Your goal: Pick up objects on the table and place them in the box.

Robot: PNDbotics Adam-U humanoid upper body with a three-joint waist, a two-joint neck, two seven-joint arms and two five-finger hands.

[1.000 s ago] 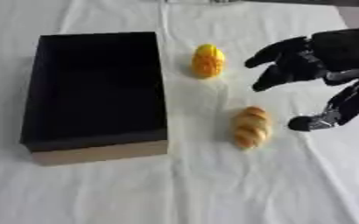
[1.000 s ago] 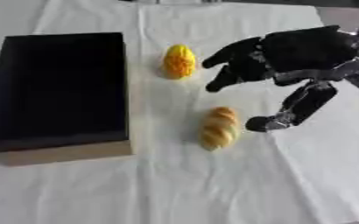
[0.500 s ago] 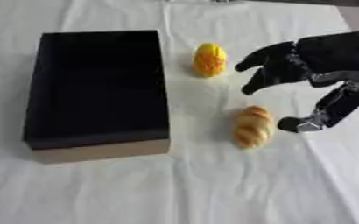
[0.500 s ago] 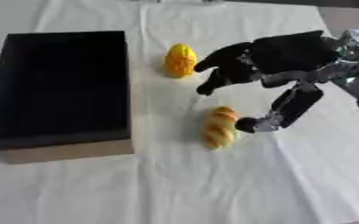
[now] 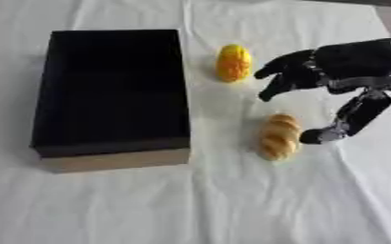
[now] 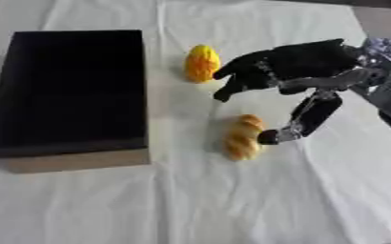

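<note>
A black box [image 5: 111, 90] with tan sides lies open on the white cloth at the left. A yellow corn-like piece [image 5: 233, 62] stands right of its far end. A golden bread roll [image 5: 279, 136] lies nearer, right of the box. My right hand [image 6: 303, 64] comes in from the right and hovers over the roll, open. Its fingers [image 6: 242, 76] spread toward the yellow piece, and its thumb tip [image 6: 270, 137] hovers above the roll's right side. The left hand shows in no view.
White cloth [image 5: 232, 200] covers the whole table, with folds at the right. A dark strip of bare edge [image 6: 382, 14] shows at the far right corner.
My right hand has slid left and down toward the roll, its thumb tip now above the roll's right side. The roll, yellow piece and box have stayed put.
</note>
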